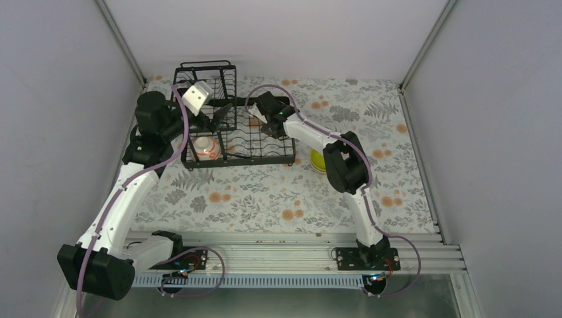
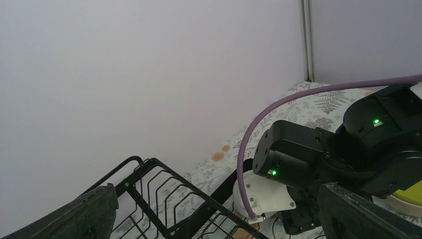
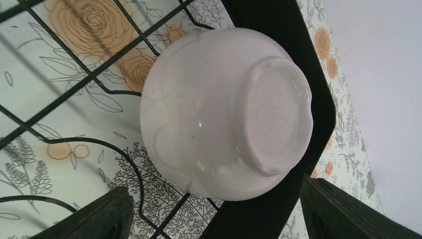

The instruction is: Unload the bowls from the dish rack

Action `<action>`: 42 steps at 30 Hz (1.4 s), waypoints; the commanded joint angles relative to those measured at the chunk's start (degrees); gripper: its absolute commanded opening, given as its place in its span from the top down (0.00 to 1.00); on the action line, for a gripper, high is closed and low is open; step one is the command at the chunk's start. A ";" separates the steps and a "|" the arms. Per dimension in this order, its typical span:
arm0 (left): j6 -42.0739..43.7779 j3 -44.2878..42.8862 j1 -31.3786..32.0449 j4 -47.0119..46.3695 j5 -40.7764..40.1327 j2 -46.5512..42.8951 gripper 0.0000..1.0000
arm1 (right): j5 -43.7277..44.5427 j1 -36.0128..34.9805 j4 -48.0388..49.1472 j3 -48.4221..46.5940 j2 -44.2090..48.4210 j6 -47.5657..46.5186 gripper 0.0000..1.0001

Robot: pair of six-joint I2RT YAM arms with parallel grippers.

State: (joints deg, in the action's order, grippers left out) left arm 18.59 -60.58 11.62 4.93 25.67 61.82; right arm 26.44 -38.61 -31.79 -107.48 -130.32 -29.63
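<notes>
The black wire dish rack [image 1: 265,154] stands at the back middle of the table. A white bowl with a red-orange pattern [image 1: 207,147] sits in its left front part. A plain white bowl [image 3: 226,112] lies tilted, foot showing, against the rack's black edge. My right gripper [image 3: 215,196] is open, its fingers on either side of this bowl, not closed on it; it is over the rack's right part [image 1: 257,124]. A yellow bowl [image 1: 317,161] rests on the table right of the rack, partly hidden by the right arm. My left gripper [image 1: 222,114] hovers open and empty over the rack [image 2: 149,194].
The rack's taller wire basket section [image 1: 205,76] is at its back left. Grey walls close in the table on the left, back and right. The floral table mat [image 1: 265,199] stretches in front of the rack. A purple cable [image 2: 259,124] loops over the right wrist.
</notes>
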 commanded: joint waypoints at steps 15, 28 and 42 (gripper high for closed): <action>-0.72 -0.21 -0.41 -1.15 1.78 -1.09 0.00 | 5.02 -2.97 -5.74 -16.50 -11.48 0.50 0.11; -0.92 -0.24 -0.44 -1.22 2.25 -1.04 0.00 | 8.96 -3.23 -2.32 -15.17 -13.66 -0.27 0.10; -1.04 -0.55 -0.44 -0.95 2.38 -0.99 0.00 | 23.93 -3.14 6.26 -11.28 -13.62 -4.12 0.10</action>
State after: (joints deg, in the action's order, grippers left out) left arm 18.37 -60.58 11.60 4.95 26.70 61.71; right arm 41.47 -41.34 -30.28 -121.60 -143.76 -31.03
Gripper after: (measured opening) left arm 0.998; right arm 0.905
